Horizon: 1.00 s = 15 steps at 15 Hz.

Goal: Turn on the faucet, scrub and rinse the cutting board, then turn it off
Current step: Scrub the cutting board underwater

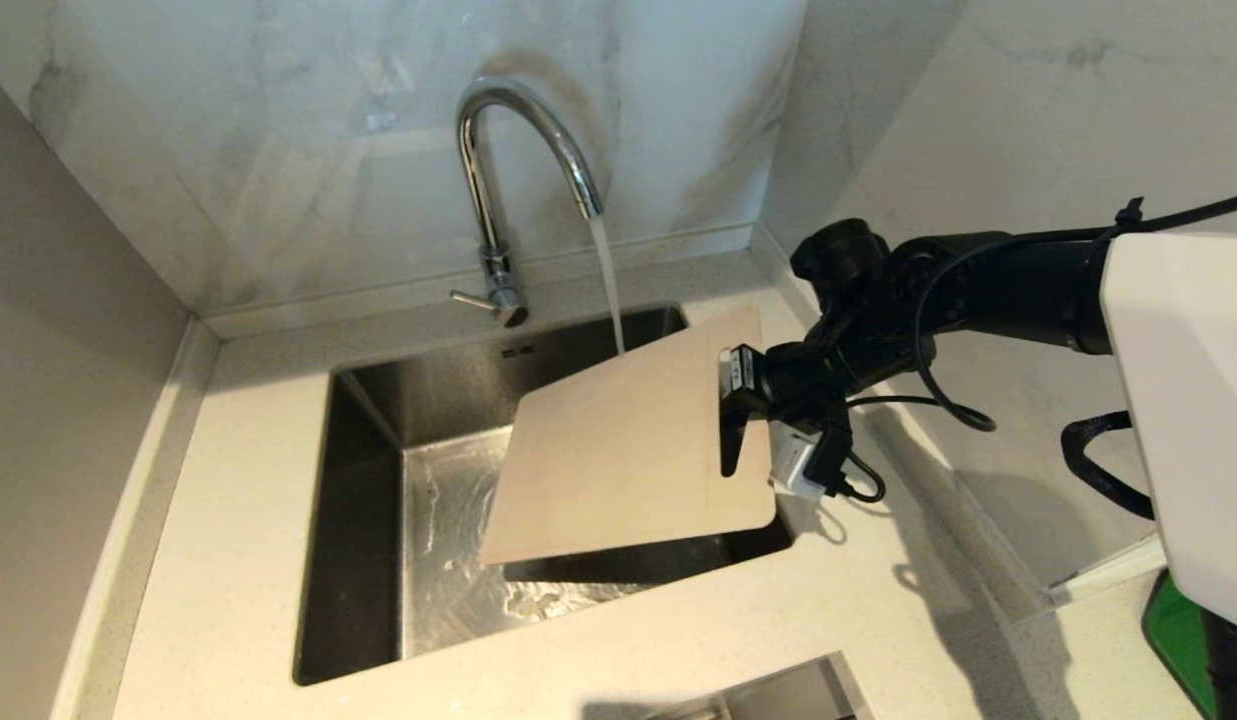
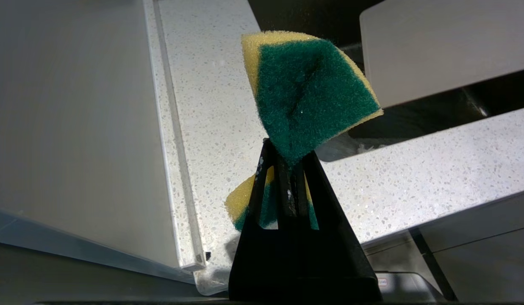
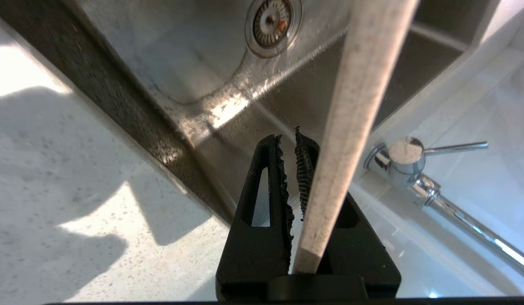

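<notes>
The cream cutting board (image 1: pixel 618 450) hangs tilted over the sink (image 1: pixel 363 470), its far edge under the water stream (image 1: pixel 608 290) that runs from the chrome faucet (image 1: pixel 498 180). My right gripper (image 1: pixel 738 400) is shut on the board's slot-handle end. In the right wrist view the board's edge (image 3: pixel 350 127) runs up along one finger of the right gripper (image 3: pixel 289 140), with the faucet base and lever (image 3: pixel 456 147) behind it. My left gripper (image 2: pixel 287 148) is parked outside the head view, shut on a green-and-yellow sponge (image 2: pixel 308 89).
The sink drain (image 3: pixel 272 21) lies below the board. Speckled white countertop (image 1: pixel 238 500) surrounds the sink, and marble walls close in behind and on the right. The faucet lever (image 1: pixel 473 298) sticks out to the left near the base.
</notes>
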Tool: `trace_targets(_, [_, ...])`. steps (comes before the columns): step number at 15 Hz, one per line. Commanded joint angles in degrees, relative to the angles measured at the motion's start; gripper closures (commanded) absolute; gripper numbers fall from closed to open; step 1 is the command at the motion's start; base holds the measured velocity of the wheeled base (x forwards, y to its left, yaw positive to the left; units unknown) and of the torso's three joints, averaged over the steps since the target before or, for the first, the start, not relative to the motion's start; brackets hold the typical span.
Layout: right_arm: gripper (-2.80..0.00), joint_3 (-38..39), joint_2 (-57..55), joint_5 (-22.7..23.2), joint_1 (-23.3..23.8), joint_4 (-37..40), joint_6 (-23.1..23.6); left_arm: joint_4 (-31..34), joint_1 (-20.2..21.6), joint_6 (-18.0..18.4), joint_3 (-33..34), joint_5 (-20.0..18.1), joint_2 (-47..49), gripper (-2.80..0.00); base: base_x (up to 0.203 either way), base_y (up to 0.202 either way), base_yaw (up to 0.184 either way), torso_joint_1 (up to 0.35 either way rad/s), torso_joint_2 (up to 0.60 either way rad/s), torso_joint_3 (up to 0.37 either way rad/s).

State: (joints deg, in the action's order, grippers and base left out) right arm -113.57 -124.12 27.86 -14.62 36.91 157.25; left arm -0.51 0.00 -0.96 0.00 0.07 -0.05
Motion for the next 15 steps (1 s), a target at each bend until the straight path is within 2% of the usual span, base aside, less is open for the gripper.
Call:
trace_targets(1, [0.0,0.01,-0.59,0.44,1.14,-1.58,0.89,-0.02,0.0,0.0,0.18,0.01,-0.04,0.0,0.0,0.0,0.0,0.0,0.0,0.0])
trace_targets(6, [0.0,-0.05,-2.79,2.63,1.56,-7.16,0.89,-0.02,0.0,0.0,0.18,0.01,-0.04,0.0,0.0,0.0,0.0,0.0,0.0,0.0])
trace_targets(15, [0.0,-0.6,-3.97,4.75,1.44,-9.9,0.89,-0.02,0.0,0.0,0.18,0.01,-0.04,0.0,0.0,0.0,0.0,0.0,0.0,0.0])
